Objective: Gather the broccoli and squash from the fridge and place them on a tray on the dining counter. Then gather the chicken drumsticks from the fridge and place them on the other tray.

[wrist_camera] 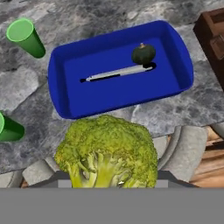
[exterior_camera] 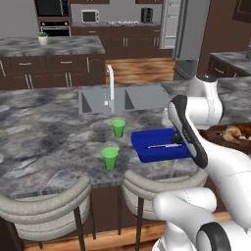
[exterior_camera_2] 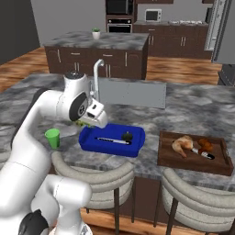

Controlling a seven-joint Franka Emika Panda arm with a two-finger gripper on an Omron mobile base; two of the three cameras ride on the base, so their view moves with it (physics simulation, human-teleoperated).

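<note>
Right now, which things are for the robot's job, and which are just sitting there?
For the job:
broccoli in the gripper
blue tray with squash
wooden tray with drumsticks

Just sitting:
green cups
sink
knife
stools

The tabletop (exterior_camera: 44, 142) and blue tray (exterior_camera_2: 112, 140) are seen from behind-left and behind-right; the tray is viewed closely from above by the hand camera.

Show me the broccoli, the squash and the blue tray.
broccoli (wrist_camera: 107, 151), hand view, middle of its crown.
squash (wrist_camera: 143, 54), hand view, its dark rounded body.
blue tray (wrist_camera: 118, 89), hand view, bare floor below the utensil.
</note>
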